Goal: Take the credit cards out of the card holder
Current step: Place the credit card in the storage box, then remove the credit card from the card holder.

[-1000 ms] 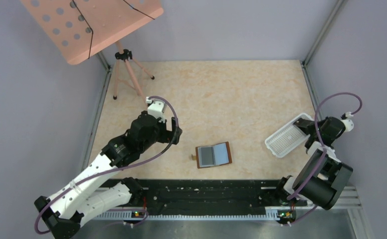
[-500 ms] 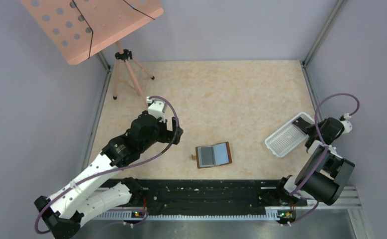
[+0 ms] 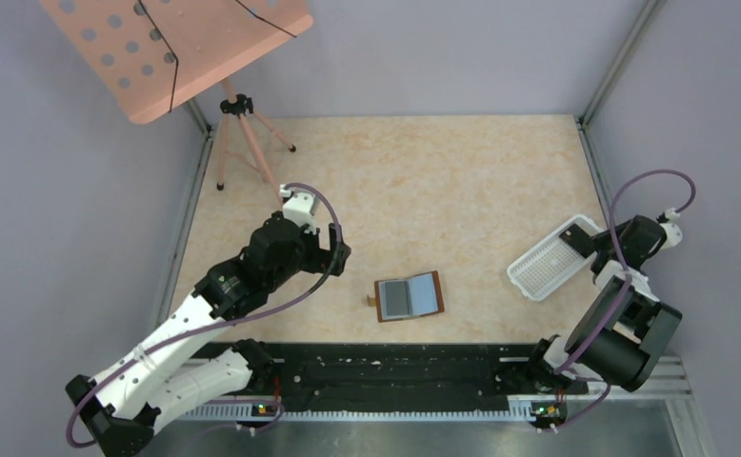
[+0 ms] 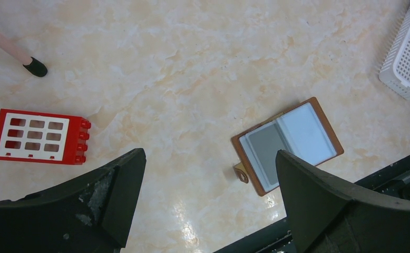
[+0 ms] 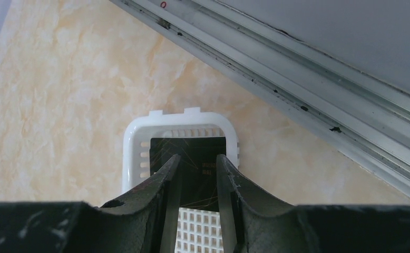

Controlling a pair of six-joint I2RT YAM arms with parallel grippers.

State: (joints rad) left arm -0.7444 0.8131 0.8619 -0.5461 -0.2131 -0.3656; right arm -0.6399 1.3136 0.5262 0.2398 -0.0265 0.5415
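Observation:
The card holder (image 3: 409, 297) lies open and flat near the table's front edge, brown-rimmed and blue-grey inside, with a small brown tab at its left. It also shows in the left wrist view (image 4: 287, 145). My left gripper (image 3: 334, 251) hangs open and empty above the table to the holder's left, its jaws wide apart (image 4: 208, 158). My right gripper (image 3: 588, 248) is at the white perforated tray (image 3: 541, 270), jaws slightly apart and empty (image 5: 198, 158). A black card (image 5: 189, 147) lies flat in the far end of the tray (image 5: 134, 138).
A red keypad-like block (image 4: 37, 136) lies left of the left gripper. A pink music stand (image 3: 171, 48) on a tripod stands at the back left. A metal rail (image 5: 298, 89) runs along the right wall beside the tray. The black base rail (image 3: 395, 371) borders the front.
The right wrist has shifted slightly to the right, away from the tray's middle. The left arm and the card holder have not moved.

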